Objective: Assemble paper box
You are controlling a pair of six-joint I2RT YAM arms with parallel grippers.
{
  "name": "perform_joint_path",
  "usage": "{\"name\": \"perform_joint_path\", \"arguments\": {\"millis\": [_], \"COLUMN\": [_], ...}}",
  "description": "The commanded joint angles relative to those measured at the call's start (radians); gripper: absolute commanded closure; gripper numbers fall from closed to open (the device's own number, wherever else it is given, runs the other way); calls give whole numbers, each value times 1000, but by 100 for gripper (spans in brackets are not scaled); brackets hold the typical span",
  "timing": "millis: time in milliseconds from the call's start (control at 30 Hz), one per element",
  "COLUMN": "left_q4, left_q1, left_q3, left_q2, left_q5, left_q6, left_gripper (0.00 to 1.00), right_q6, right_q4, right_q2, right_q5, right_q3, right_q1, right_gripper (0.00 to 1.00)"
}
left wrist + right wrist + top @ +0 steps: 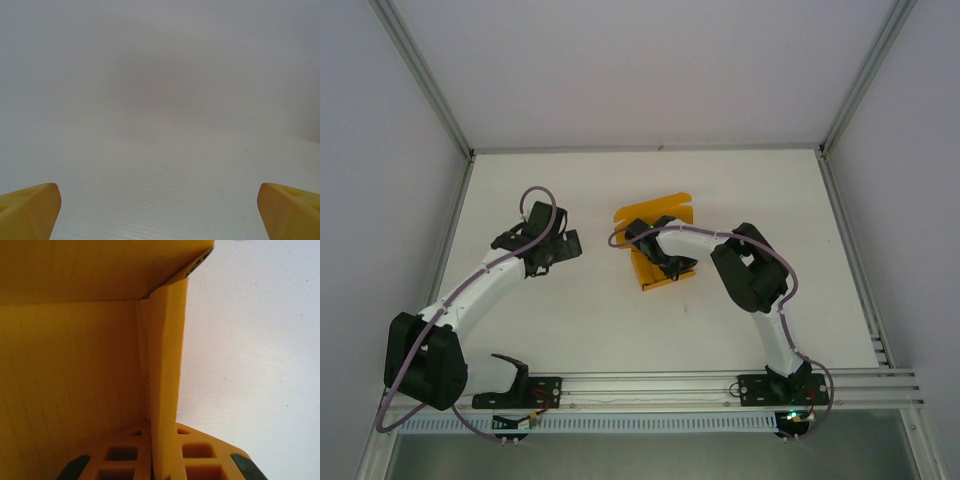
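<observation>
On the left of the table (620, 335), the left gripper (558, 247) is held above bare surface, well apart from the card. Its yellow fingertips (30, 207) are seen in the left wrist view spread wide, with nothing between them. About the middle of the table, the paper box (670, 213) is found as a partly raised orange-yellow shell with one flap lying out toward the far edge. The right gripper (660, 260) is set down into it and closed on a thin upright wall of the card. The step in hand is judged to be the folding up of that side wall. It would be done best if the wall were turned slowly about its crease, so that the thin card is bent only along the line and not buckled. The free left gripper could be brought across to press the base flat. The layout of both arms and the box's place on the table are given by the top view, but the pinch itself is hidden there under the wrist. In the right wrist view the wall (165, 365) is shown edge-on between the two finger pads (200, 457), meeting a second panel at a corner.
</observation>
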Motion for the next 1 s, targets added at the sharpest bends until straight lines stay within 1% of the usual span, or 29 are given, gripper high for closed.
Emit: {"name": "perform_joint_path", "arguments": {"millis": [0,100,233,267,333,367,400,467,500,533,667,733,800,867,967], "left_q4": [-7,2,6,7,5,5,9,21,26,30,33,38,52,61,73], "left_q1": [8,9,5,4,4,-1,-3,-11,-16,-25,-79,-116,-149,-187,-259], "left_q3": [8,9,15,18,26,31,33,36,38,41,46,44,37,42,63], "left_q2": [-25,-36,-38,-37,-33,-31,-29,-26,-26,-23,-19,-19,-15,4,65], "left_q5": [6,32,59,65,77,84,95,130,154,171,185,189,198,221,186], "left_q6": [-8,-3,2,3,5,4,4,7,13,17,9,-4,-29,-49,-108], "left_gripper": [0,0,0,0,0,0,0,0,0,0,0,5,10,16,18], "right_q6": [32,53,121,146,174,196,203,227,233,240,263,271,278,289,318], "right_q4": [-63,5,73,85,101,108,117,133,140,147,204,258,289,337,401], "right_q2": [71,6,-88,-107,-135,-149,-159,-180,-191,-201,-275,-333,-390,-457,-580], "right_q5": [-50,-87,-141,-145,-159,-160,-164,-153,-150,-149,-128,-120,-114,-100,-50], "right_q3": [-71,-99,-118,-122,-124,-128,-132,-144,-148,-151,-184,-216,-255,-309,-414], "right_q1": [-5,-5,-5,-4,-5,-6,-5,-5,-6,-5,-5,-7,-6,-6,-6], "right_gripper": [98,91,86,81,80,76,75,67,65,60,55,45,44,38,25]}}
